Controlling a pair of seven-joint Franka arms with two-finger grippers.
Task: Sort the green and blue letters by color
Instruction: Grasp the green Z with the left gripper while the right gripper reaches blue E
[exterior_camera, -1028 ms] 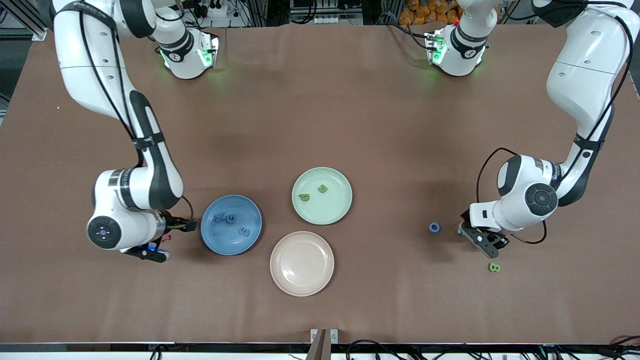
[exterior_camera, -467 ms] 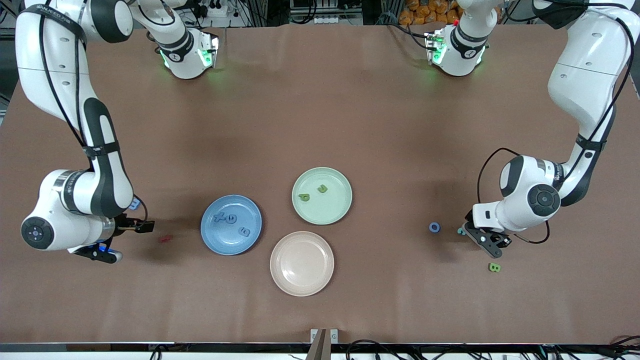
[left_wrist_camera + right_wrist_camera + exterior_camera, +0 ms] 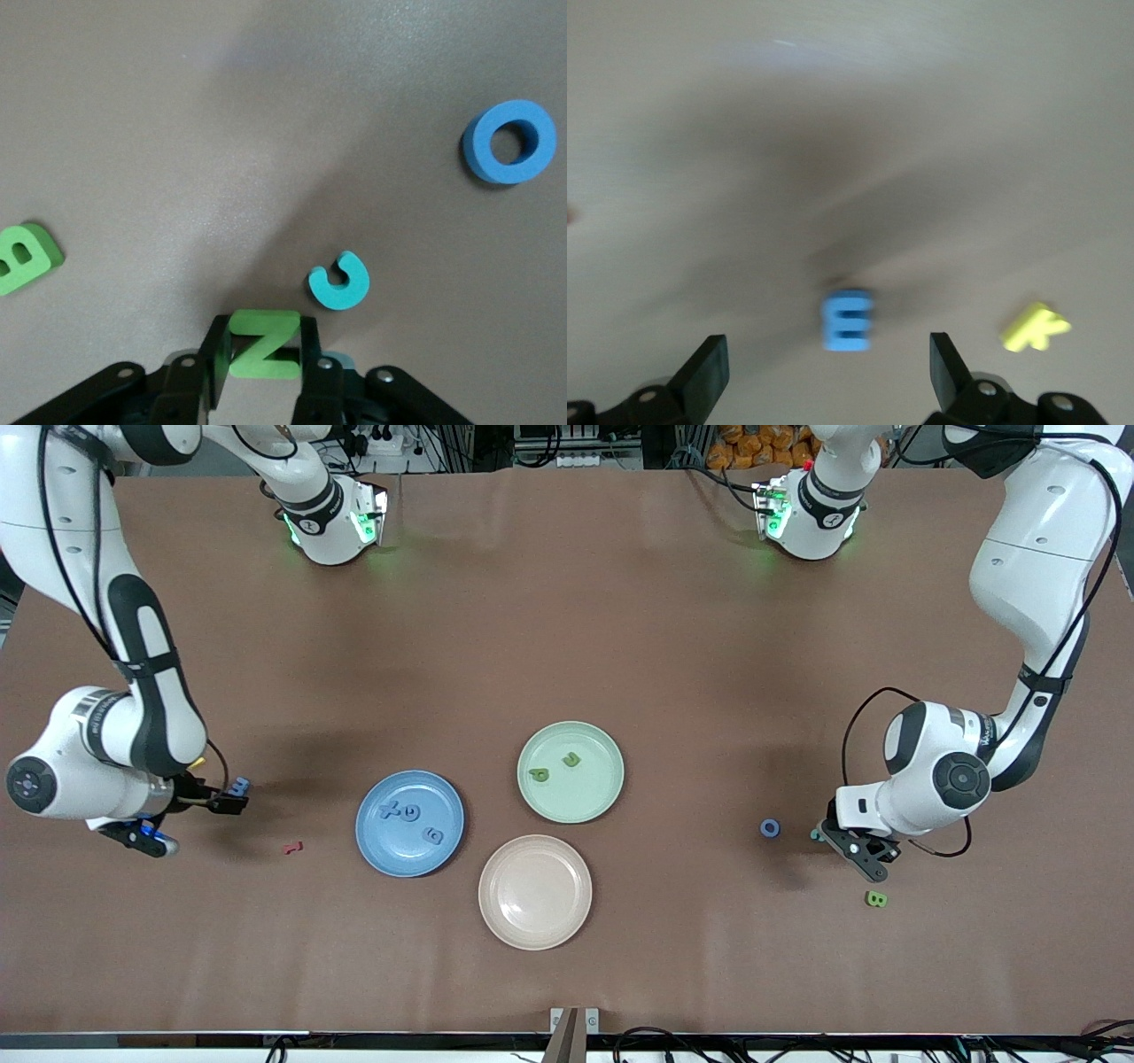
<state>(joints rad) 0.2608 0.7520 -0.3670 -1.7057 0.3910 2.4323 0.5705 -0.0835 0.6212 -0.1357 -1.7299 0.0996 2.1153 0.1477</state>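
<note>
The brown cloth-covered table [image 3: 567,620] fills the front view, its whole half toward the robot bases bare and open; a strip along the edge nearest the front camera is likewise bare. Three round plates cluster near the middle: a blue plate [image 3: 368,841] toward the right arm's end, a pale green plate [image 3: 594,793] beside it, and a pink plate [image 3: 535,892] nearest the front camera. The blue plate carries three blue letters [image 3: 407,812]; the green plate carries two olive green letters [image 3: 538,774]; nothing lies on the pink plate.

Left arm, low at its own end of the table: the left end effector [image 3: 263,363] has its fingers closing on a green letter Z [image 3: 262,343]. Around it on the table lie a blue ring letter O [image 3: 770,828], a small teal curved letter [image 3: 339,281] just beside the fingers, and a green letter B [image 3: 876,900] nearer the front camera, each apart from the others with bare cloth between.

Right arm, near its end of the table: the right end effector [image 3: 828,376] hangs with fingers spread wide and nothing between them, over a blue letter E [image 3: 848,320]. A small yellow letter K [image 3: 1034,326] lies near the E. A small dark red letter [image 3: 292,848] lies between this arm and the blue plate, apart from both
</note>
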